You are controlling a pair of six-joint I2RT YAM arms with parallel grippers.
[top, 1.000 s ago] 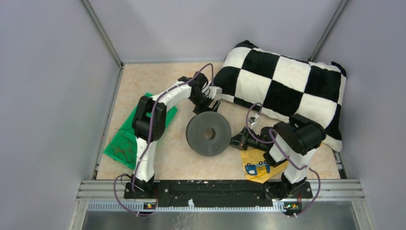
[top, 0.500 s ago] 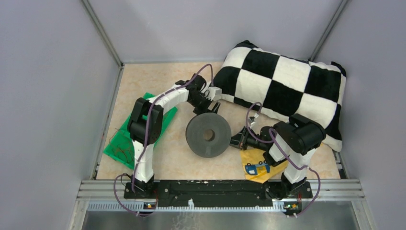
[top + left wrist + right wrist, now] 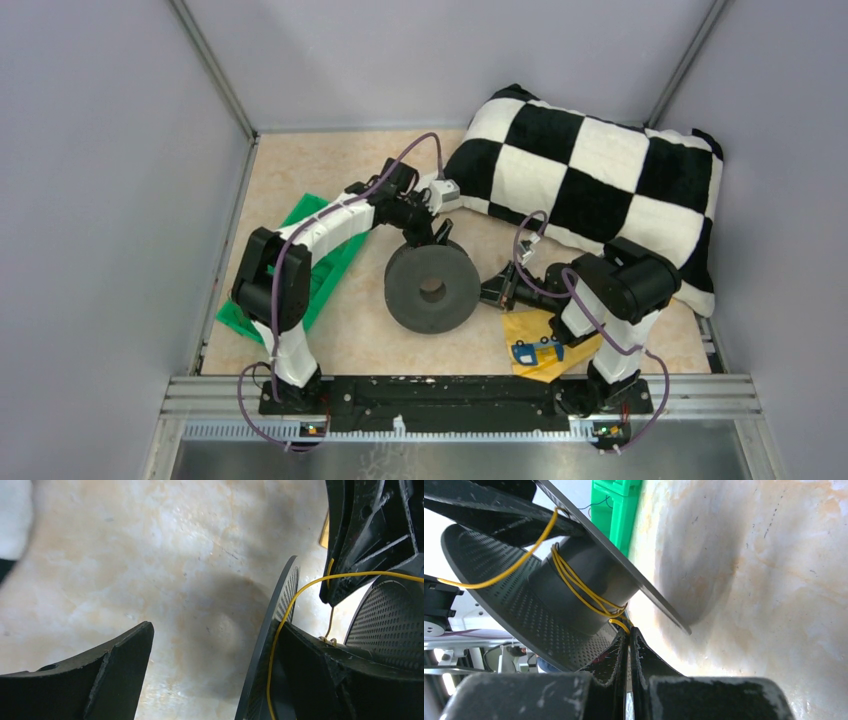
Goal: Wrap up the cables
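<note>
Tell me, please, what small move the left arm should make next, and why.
Probably close the left pincer on the spool's flange: it stands open astride that rim, while the right pincer, shut on the yellow wire, has only a few turns on the hub.

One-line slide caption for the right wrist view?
Right gripper, shut, pinches the yellow wire at the hub of the black spool, a few turns already wound.

The black spool [image 3: 432, 288] is blocking the middle of the tabletop [image 3: 300, 165], with a thin wire [image 3: 300, 587] crossing between its flanges, while the checkered pillow [image 3: 590, 180] is crowding the far right, the green bin [image 3: 335, 268] and yellow packet [image 3: 525, 330] are lying flat at either side, and bare floor is staying open at the far left.
</note>
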